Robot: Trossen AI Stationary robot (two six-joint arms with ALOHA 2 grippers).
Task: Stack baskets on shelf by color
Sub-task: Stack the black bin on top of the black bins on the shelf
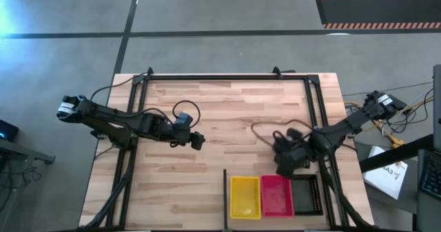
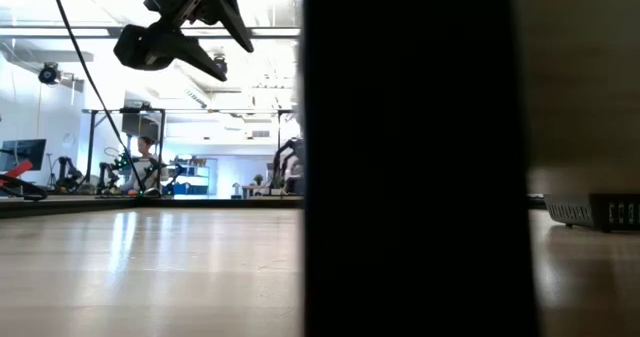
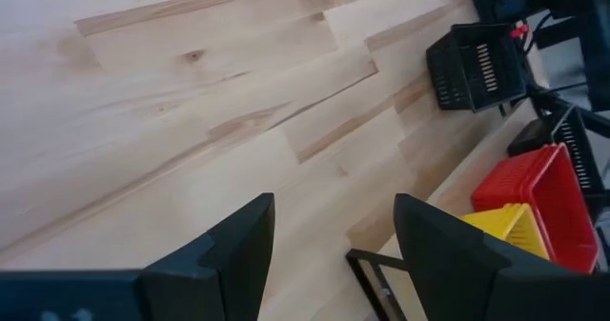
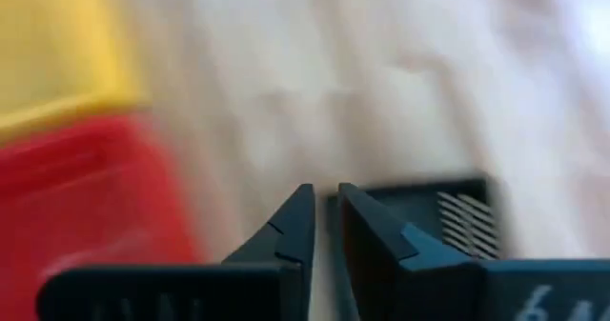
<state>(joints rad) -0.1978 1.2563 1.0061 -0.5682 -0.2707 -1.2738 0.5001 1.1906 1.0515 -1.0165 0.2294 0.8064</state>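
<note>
On the shelf [image 1: 207, 122], unlabelled baskets [image 1: 274, 195]; left end effector [image 3: 334, 254] wide, right end effector [image 4: 324, 221] narrow.

Grey concrete floor [image 1: 227, 15] around the bench, w/ dark lines [image 1: 207, 34] across it and one running diagonally. Black mat w/ red-white striped edge [image 1: 377, 13] at far right. Papers [image 1: 386, 171] lie beside the bench on the right. From bench level: big bright room, white ceiling w/ strip lights [image 2: 265, 77], black metal frames [image 2: 110, 142], a monitor [image 2: 22, 153] at left, a person [image 2: 148, 157] seated far back. Wide dark post [image 2: 415, 157] blocks the middle.
</note>
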